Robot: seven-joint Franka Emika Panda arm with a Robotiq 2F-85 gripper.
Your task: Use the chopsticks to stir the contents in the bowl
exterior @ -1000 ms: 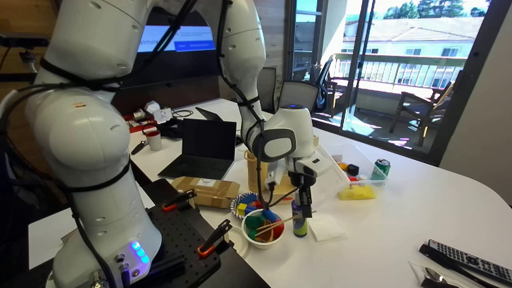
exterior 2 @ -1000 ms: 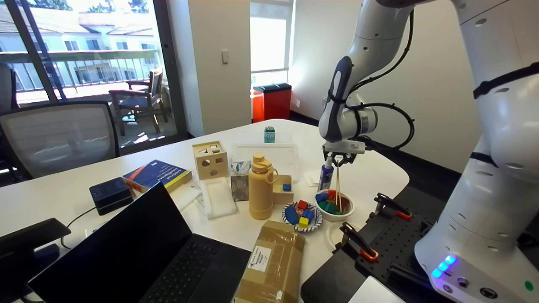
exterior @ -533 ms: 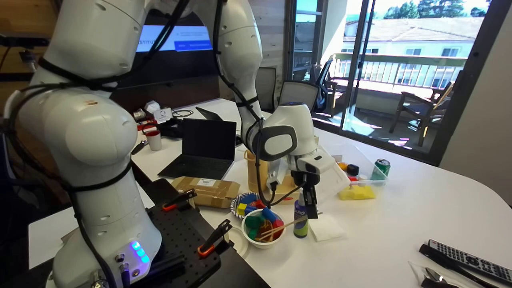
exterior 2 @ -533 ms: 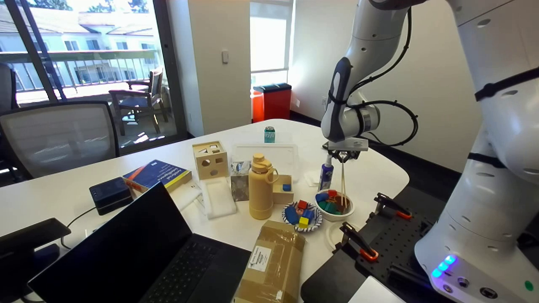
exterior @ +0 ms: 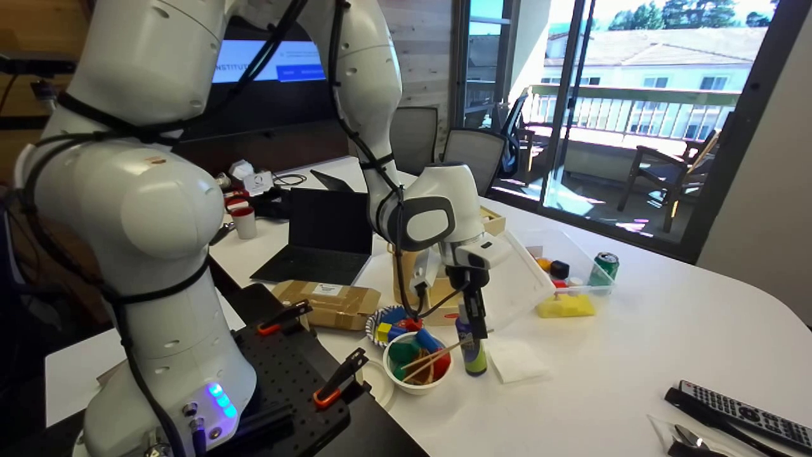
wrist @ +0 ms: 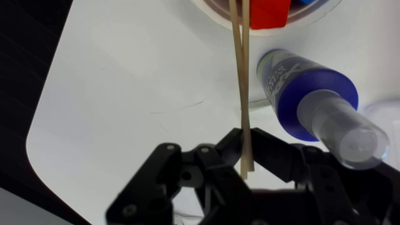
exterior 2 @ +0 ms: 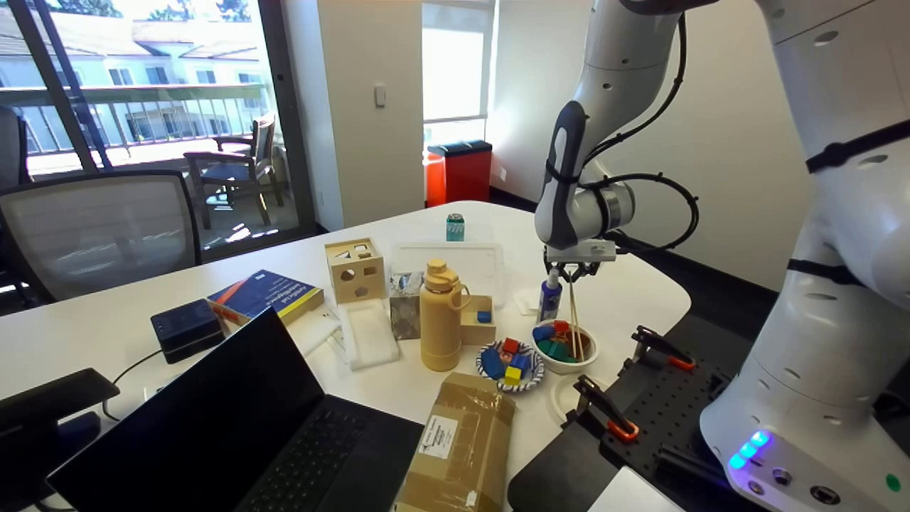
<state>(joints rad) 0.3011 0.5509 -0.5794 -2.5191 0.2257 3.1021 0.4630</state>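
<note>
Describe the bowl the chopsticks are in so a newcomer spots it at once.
In an exterior view, start at the tall yellow flask and go right to the striped bowl. The bowl you want is the next one right, just in front of the purple bottle. It is white-rimmed, not striped, and it alone has the chopsticks dipping into it.

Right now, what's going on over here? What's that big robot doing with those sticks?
The robot arm is holding a pair of wooden chopsticks in its gripper. Their far ends reach into the bowl, in among red, green and blue pieces. It looks like they're for stirring those pieces around. A purple bottle stands close beside the chopsticks, and a stripy bowl with more coloured blocks sits next to the first bowl.
</note>
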